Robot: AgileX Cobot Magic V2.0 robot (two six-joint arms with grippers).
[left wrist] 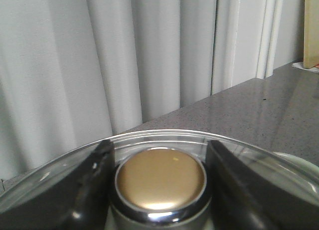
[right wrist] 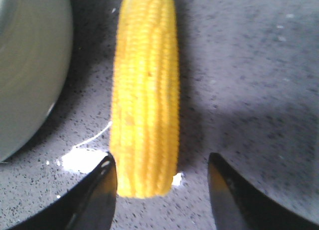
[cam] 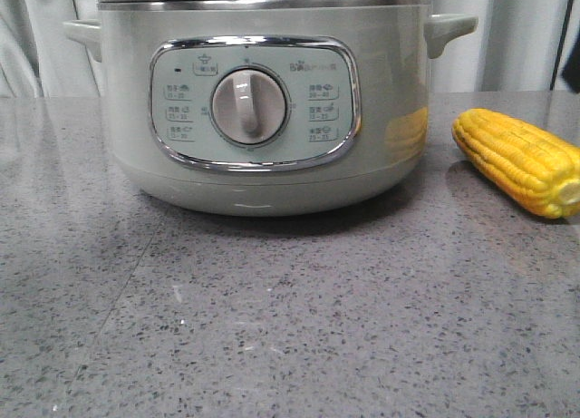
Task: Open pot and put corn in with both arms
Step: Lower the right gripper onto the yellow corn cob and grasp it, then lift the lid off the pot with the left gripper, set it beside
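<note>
Sage-green pot (cam: 263, 110) sat mid-table, lid on; yellow corn (cam: 521, 160) lay on the grey table (cam: 272, 327) just to its right.
You had the left gripper (left wrist: 159, 182) straddling the lid's brass-coloured knob (left wrist: 160, 179), jaws apart on either side, seemingly set to lift the glass lid (left wrist: 75, 160). Your right gripper (right wrist: 162, 190) hung open over the corn's near end, fingers clear of it, probably lined up for a pinch. The cob looked plump, evenly kernelled, glossy.

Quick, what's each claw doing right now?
Left gripper: open, its fingers either side of the lid knob.
Right gripper: open around the corn, not gripping.
</note>
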